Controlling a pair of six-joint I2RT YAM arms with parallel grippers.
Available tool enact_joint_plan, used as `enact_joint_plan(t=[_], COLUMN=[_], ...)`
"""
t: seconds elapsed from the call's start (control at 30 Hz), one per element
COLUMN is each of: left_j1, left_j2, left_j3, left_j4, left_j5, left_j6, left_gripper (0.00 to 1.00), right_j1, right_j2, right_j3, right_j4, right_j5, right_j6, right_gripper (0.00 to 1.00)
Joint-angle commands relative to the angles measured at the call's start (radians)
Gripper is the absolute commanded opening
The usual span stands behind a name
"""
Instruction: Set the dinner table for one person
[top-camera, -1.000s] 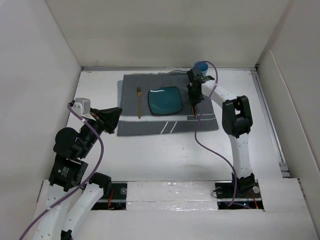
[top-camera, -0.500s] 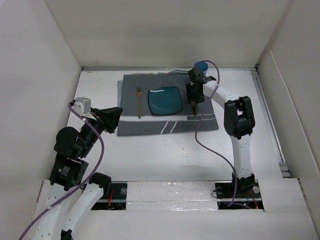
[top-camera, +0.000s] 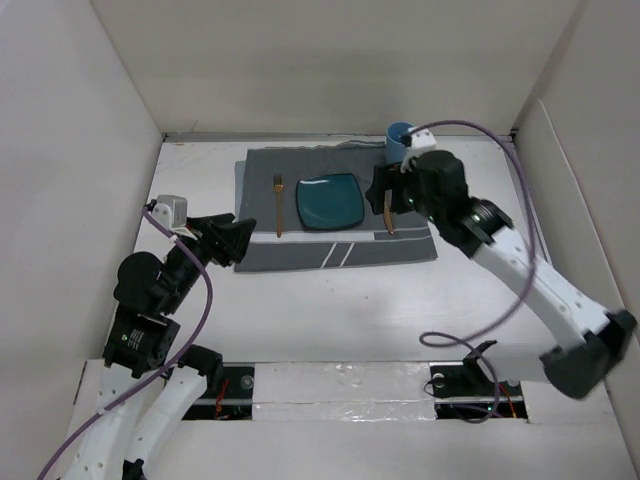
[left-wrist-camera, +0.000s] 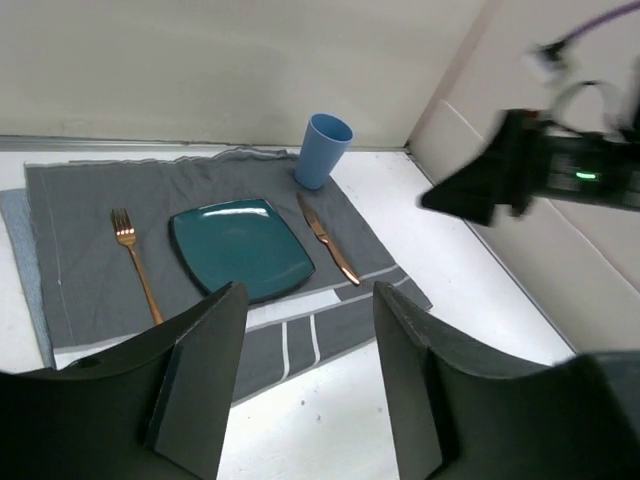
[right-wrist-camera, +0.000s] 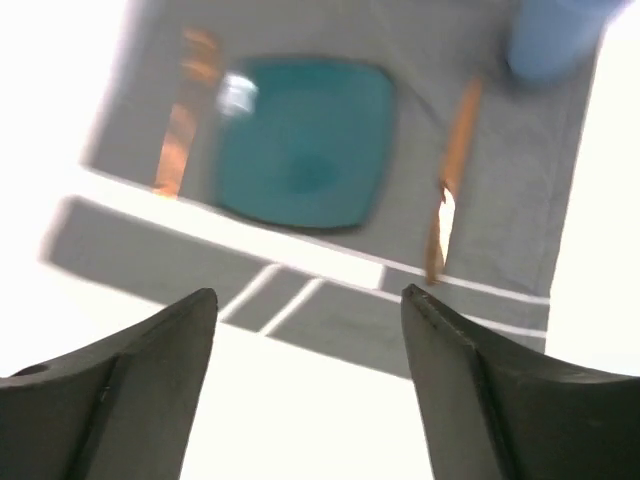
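Under the placemat (top-camera: 300, 250), white dinner table (top-camera: 330, 312)

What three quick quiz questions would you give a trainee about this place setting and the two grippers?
1. True or false: the fork lies on the placemat, apart from the plate.
2. What lies on the plate's opposite side from the fork? A spoon, B knife, C napkin.
3. Fill in: the left gripper and right gripper are both ___, holding nothing.
Key: 1 true; 2 B, the knife; 3 open.
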Motion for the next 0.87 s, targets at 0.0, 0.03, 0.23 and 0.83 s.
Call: enact_joint_plan(t=[0.0, 0.03, 0.23, 0.83], left_j1=[-0.004, -0.004, -0.004, -0.004], left_j2=[0.009, 0.006, -0.049, -0.117], left_j3=[-0.009, -0.009, -0.027, -0.078], left_j4=[0.069, 0.071, 0.08, 0.029], left_j5=[0.032, 0.031, -0.043, -0.161], left_j6=[0.013, 0.012, 0.0, -0.079], left_gripper=[0.52, 0.55, 0.66, 0.72], right_j1=[0.077, 0.094, 0.161, 0.162], right_j2=[-0.223, -0.352, -0.77, -1.065], right_j3=[-0.097, -0.136, -0.404, -0.624], right_j4=[0.14, 0.213, 0.325, 0.25], right_j5=[0.058, 0.055, 0.151, 0.451], right_j6=[-0.039, -0.041, -0.024, 0.067], right_gripper=[0.82, 0.86, 1.0, 1.0])
